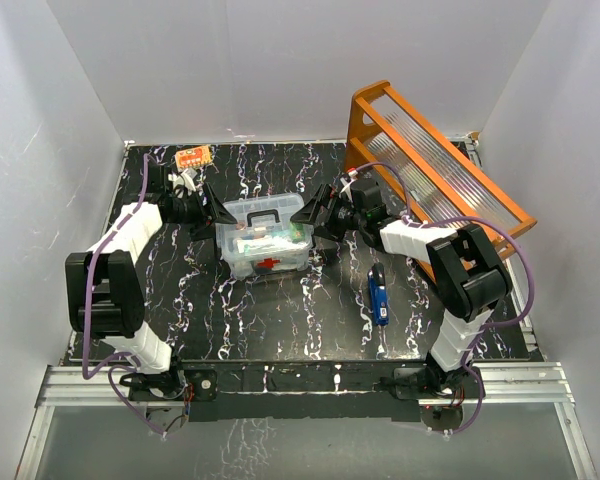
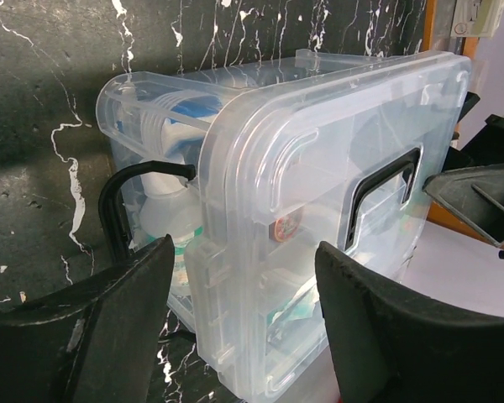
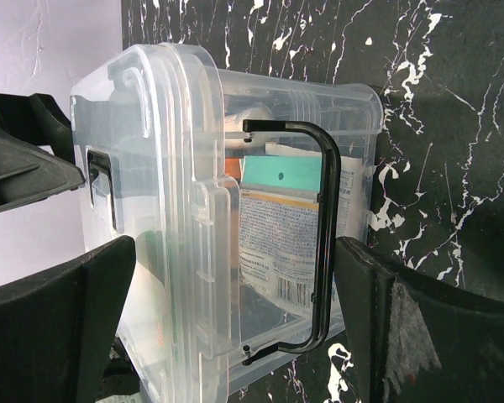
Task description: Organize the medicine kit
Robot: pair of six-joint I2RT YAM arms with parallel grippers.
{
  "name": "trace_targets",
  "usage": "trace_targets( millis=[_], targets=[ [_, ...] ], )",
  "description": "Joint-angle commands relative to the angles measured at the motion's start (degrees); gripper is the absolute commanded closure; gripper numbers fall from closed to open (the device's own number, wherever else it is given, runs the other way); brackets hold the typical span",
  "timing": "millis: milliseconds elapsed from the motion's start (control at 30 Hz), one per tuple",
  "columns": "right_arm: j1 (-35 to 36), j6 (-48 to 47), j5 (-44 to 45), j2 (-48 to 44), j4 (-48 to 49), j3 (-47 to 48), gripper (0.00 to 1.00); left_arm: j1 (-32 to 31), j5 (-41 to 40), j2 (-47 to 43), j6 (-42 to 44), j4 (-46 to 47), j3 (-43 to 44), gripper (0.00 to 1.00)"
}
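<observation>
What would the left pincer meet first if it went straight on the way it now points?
The medicine kit: its clear end with the latch lies directly ahead of the left pincer, apparently very close.

2 ends of medicine kit (image 1: 264, 237) blocked by left gripper (image 1: 214, 214), right gripper (image 1: 317, 214) — orange wooden rack (image 1: 435, 170) back right, table (image 1: 280, 310) free in front

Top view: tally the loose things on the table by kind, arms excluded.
Clear box: 1
Orange rack: 1
Blue pack: 1
Small orange packet: 1
Total: 4
</observation>
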Motion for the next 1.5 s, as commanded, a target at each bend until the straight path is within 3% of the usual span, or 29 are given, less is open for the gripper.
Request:
trace_targets(
  millis=[0, 333, 500, 933, 1100, 1467],
  targets=[
    [0.56, -0.69, 1.17, 1.31, -1.54, 1.34, 0.04, -0.10, -1.59, 1.05, 0.93, -1.79, -1.36, 0.37],
    [0.58, -2.42, 7.76, -4.38, -7.80, 2.92, 0.28, -0.06, -2.17, 1.02, 0.93, -2.25, -0.75, 0.38],
    [0.58, -4.78, 10.90, -7.71, -11.02, 3.73, 0.29, -0.12, -2.40, 1.16, 0.93, -2.42, -0.31, 0.38],
    [0.58, -4.98, 6.59, -11.72, -8.29, 3.90, 0.29, -0.05, -2.39, 1.44, 0.93, -2.74, 0.36, 0.38],
    [0.54, -4.85, 5.45, -11.85, -7.47, 3.85, 0.41, -0.05, -2.07, 1.62, 1.11, -2.91, 0.62, 0.38],
    [0.76, -6.23, 3.21, -10.86, -6.67, 4.78, 0.46, -0.10, -0.39, 2.58, 1.64, -3.13, 1.72, 0.29]
  ],
)
